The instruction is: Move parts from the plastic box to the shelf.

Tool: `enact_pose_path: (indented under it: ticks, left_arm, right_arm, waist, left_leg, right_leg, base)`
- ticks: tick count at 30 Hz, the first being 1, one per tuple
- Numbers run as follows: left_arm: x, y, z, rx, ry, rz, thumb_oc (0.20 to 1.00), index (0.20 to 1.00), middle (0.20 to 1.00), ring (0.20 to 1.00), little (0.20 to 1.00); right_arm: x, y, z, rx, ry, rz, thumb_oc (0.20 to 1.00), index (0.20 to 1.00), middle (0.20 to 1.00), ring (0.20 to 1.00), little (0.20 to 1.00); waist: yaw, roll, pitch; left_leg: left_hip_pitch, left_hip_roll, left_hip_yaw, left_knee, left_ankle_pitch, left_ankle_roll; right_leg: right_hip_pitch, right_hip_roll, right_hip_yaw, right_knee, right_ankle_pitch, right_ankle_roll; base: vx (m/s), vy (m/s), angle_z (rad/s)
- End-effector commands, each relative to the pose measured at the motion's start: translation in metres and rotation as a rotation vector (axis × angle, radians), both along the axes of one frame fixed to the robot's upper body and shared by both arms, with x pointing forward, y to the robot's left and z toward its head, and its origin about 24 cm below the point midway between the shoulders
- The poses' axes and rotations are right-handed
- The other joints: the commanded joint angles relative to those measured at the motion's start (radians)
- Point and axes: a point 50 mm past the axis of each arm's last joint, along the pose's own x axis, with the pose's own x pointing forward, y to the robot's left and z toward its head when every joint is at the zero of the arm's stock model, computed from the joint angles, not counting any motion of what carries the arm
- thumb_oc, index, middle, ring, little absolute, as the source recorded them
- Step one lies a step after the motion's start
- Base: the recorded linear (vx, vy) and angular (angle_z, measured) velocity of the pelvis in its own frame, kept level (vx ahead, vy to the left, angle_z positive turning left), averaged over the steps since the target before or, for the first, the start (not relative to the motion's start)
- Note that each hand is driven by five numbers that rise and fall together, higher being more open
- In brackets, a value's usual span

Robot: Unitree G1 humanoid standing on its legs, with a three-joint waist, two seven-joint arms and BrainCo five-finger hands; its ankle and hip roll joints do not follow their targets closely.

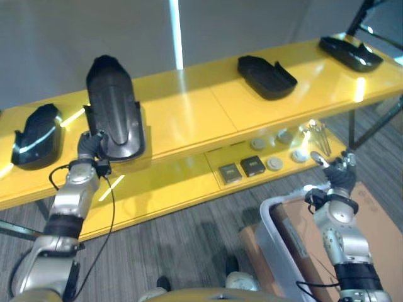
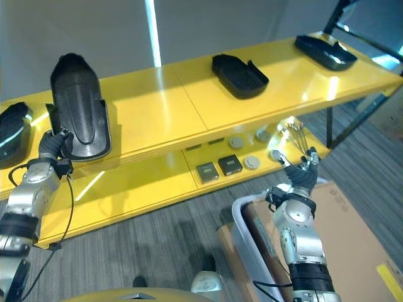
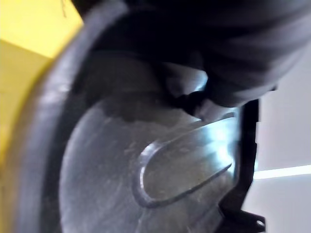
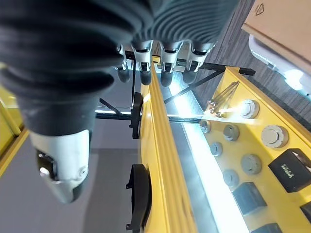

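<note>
The left hand (image 1: pixel 92 144) touches the near edge of the tall black part (image 1: pixel 113 107) above the shelf (image 1: pixel 189 113); its fingers are closed on the part. The right hand (image 1: pixel 340 171) hovers empty over the plastic box (image 1: pixel 277 242), fingers extended.

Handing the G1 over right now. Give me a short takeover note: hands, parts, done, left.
Left hand: at the near end of the long black moulded plastic part above the yellow shelf's top deck; its fingers are closed on the part, gripping it.
Right hand: empty, fingers relaxed, raised over the grey plastic box near the lower deck's edge.
Done: three black moulded parts lie on the top deck, not counting the one in the left hand. Small grey discs, two dark square blocks and thin metal rods sit on the lower deck.
Left: release the long part, then check the box; its contents can't be seen.
</note>
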Motion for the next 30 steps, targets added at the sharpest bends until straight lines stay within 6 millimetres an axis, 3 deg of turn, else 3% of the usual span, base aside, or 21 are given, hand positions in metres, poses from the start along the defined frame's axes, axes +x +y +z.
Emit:
enact_pose_path:
  ticks: [1, 6, 12, 23, 30]
  left_arm:
    - [0.022, -0.011, 0.071, -0.003, -0.302, 0.043, 0.2, 0.2, 0.2, 0.2, 0.2]
    - [0.036, -0.021, 0.082, -0.086, -0.305, 0.114, 0.2, 0.2, 0.2, 0.2, 0.2]
    - [0.038, -0.014, 0.088, -0.139, -0.287, 0.239, 0.2, 0.2, 0.2, 0.2, 0.2]
    - [0.027, 0.039, 0.082, 0.025, -0.113, 0.503, 0.2, 0.2, 0.2, 0.2, 0.2]
    - [0.022, 0.056, 0.084, 0.072, -0.089, 0.54, 0.2, 0.2, 0.2, 0.2, 0.2]
  right_arm:
    - [0.02, 0.003, 0.049, -0.103, -0.149, 0.093, 1.0, 1.0, 1.0, 1.0, 1.0]
    - [0.029, 0.008, 0.06, -0.144, -0.152, 0.138, 1.0, 1.0, 1.0, 1.0, 1.0]
    - [0.03, 0.01, 0.06, -0.162, -0.146, 0.171, 1.0, 1.0, 1.0, 1.0, 1.0]
    - [0.03, 0.006, 0.055, -0.185, -0.09, 0.197, 1.0, 1.0, 1.0, 1.0, 1.0]
    - [0.033, 0.008, 0.057, -0.167, -0.089, 0.202, 1.0, 1.0, 1.0, 1.0, 1.0]
  waist:
    - [-0.035, 0.025, 0.042]
    - [-0.076, 0.033, 0.111]
    - [-0.103, 0.03, 0.139]
    - [-0.119, 0.006, 0.151]
    - [-0.107, -0.025, 0.165]
  left_leg:
    - [-0.095, 0.058, -0.049, 0.049, 0.016, 0.002]
    - [-0.138, 0.055, -0.033, 0.082, 0.018, 0.002]
    - [-0.138, 0.057, -0.014, 0.078, 0.021, 0.003]
    - [-0.115, 0.065, 0.009, 0.064, 0.02, -0.002]
    - [-0.129, 0.071, -0.002, 0.08, 0.013, -0.001]
  right_leg:
    - [-0.062, -0.024, 0.076, 0.12, -0.078, 0.03]
    - [-0.122, -0.03, 0.102, 0.157, -0.08, 0.022]
    - [-0.133, -0.026, 0.114, 0.152, -0.078, 0.015]
    - [-0.105, -0.017, 0.118, 0.117, -0.074, 0.01]
    - [-0.1, -0.012, 0.116, 0.11, -0.071, 0.006]
  base:
    - [-0.12, 0.173, -0.07]
    - [-0.05, 0.091, -0.13]
    - [-0.01, 0.046, -0.1]
    - [0.03, 0.017, -0.04]
    - [0.0, 0.0, 0.0]
